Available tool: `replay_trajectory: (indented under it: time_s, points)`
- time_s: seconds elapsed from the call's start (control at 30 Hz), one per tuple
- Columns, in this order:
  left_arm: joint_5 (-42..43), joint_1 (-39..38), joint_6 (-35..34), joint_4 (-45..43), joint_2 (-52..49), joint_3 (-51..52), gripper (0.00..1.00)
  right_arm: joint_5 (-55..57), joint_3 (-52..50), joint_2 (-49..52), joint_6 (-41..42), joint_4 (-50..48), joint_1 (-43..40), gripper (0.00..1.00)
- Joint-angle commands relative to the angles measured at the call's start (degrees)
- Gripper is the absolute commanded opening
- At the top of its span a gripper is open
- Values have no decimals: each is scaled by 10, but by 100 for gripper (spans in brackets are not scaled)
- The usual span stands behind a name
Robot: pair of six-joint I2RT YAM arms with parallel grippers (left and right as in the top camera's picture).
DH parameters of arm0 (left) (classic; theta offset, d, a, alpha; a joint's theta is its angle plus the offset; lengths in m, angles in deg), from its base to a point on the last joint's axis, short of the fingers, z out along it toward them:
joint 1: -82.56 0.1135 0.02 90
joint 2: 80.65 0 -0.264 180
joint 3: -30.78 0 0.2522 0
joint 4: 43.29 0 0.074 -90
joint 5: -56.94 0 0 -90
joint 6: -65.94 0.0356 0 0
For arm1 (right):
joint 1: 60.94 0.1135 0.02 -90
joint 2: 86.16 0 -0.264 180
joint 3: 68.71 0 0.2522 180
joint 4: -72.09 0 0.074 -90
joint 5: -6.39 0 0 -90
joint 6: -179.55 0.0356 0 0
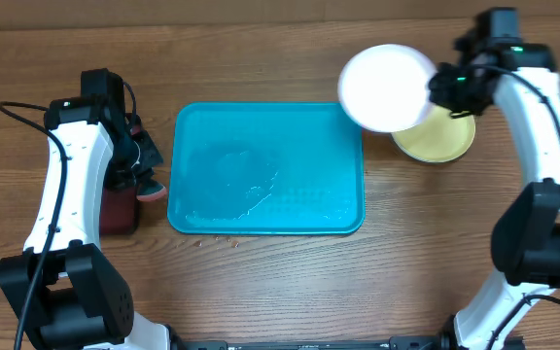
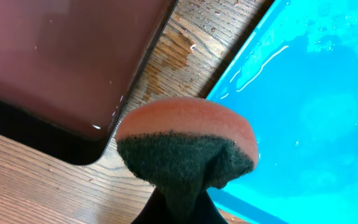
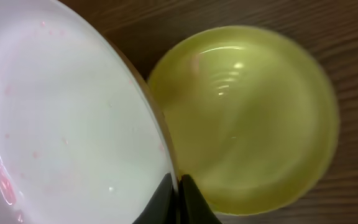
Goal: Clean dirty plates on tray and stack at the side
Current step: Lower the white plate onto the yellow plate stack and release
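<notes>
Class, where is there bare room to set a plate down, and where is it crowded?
Free: the tray, wet but holding no plates, and the wood in front of it. Crowded: right of the tray, where the white plate overlaps the yellow-green plate; left of it, the sponge beside the dark red tray.

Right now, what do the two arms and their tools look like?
Both arms have smooth white shells and black joints. The left arm carries a thin black cable; the right arm shows a small green light. The left tool and right tool are black.
</notes>
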Motion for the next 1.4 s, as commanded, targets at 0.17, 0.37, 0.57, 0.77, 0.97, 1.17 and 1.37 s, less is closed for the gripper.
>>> replay_trajectory:
  time_s: [0.17, 0.37, 0.57, 0.77, 0.97, 1.17, 1.37]
  points:
    - [7, 3, 11, 1, 10, 3, 4, 40, 3, -2, 32, -21, -83, 4]
    - [6, 3, 11, 1, 10, 3, 4, 40, 3, 41, 32, -23, -97, 4]
    - [6, 3, 11, 1, 10, 3, 4, 40, 3, 74, 33, -28, -97, 5]
    - [6, 3, 14, 1, 10, 3, 4, 40, 4, 71, 42, -20, -97, 8]
    - [6, 3, 19, 1, 10, 3, 4, 40, 4, 65, 42, 0, -97, 4]
    - [6, 3, 19, -3, 10, 3, 4, -9, 4, 29, 41, 21, -94, 38]
    - [6, 14, -3, -19, 10, 3, 4, -97, 4, -37, 26, 33, -70, 47]
